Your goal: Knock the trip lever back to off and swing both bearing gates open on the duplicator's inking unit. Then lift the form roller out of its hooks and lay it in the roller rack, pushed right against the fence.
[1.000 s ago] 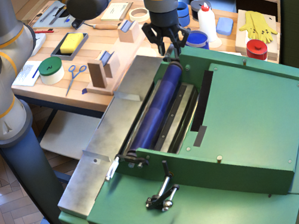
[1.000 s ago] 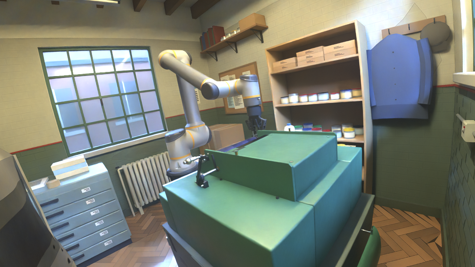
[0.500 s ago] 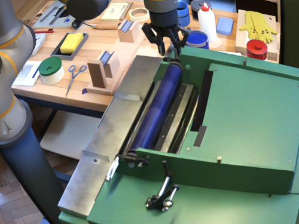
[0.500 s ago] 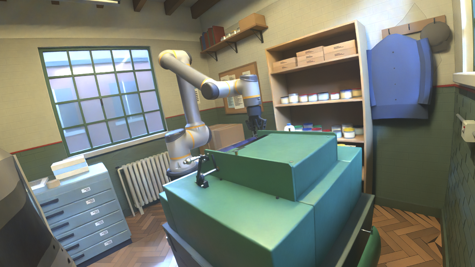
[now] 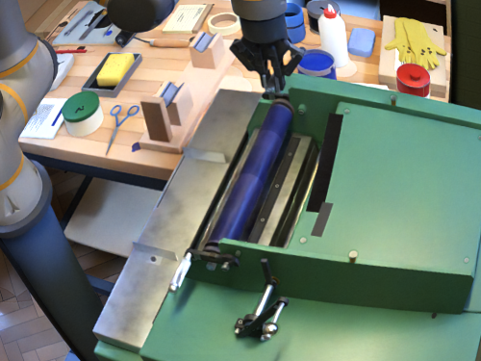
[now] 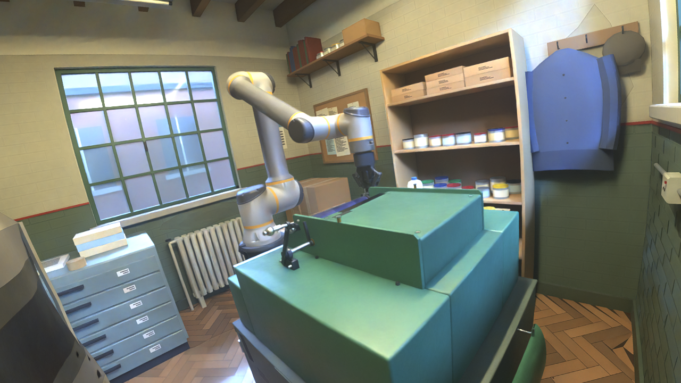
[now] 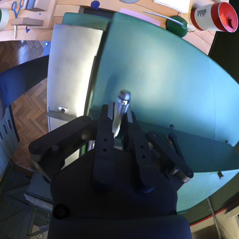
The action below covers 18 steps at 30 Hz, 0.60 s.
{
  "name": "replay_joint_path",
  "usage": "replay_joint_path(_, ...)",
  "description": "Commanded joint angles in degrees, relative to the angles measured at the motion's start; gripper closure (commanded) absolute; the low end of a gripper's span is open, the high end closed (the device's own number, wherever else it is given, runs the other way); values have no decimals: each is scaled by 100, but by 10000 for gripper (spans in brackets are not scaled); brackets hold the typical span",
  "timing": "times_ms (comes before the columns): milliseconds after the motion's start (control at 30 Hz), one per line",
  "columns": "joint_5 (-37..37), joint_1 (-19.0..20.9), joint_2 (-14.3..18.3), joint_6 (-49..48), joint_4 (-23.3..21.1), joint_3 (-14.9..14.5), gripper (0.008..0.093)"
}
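Note:
The far bearing gate's knurled steel handle (image 7: 120, 111) stands between my fingers at the far end of the inking unit, and my gripper (image 5: 272, 87) is closed on it. Below it the blue form roller (image 5: 254, 171) lies lengthwise in the green duplicator, its far end right under my fingers. The near bearing gate (image 5: 211, 256) sits at the roller's near end with its steel handle (image 5: 179, 272) pointing out to the left. The trip lever (image 5: 262, 303) stands on the machine's front deck. The wooden roller rack (image 5: 185, 98) sits on the workbench to the left, empty.
The duplicator's green cover (image 5: 399, 187) fills the right side, with a steel feed tray (image 5: 192, 178) along its left. The workbench holds scissors (image 5: 118, 122), a green-lidded tub (image 5: 82, 113), a sponge tray (image 5: 113, 72), a glue bottle (image 5: 333, 33) and ink tins (image 5: 317, 62) near my arm.

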Motion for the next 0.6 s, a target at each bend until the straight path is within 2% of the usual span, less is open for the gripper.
replay_joint_path(0, 0, 0, -1, 0, -3, -4, 864)
replay_joint_path(133, 0, 0, -1, 0, -3, -4, 934)
replay_joint_path(567, 0, 0, -1, 0, -3, -4, 934)
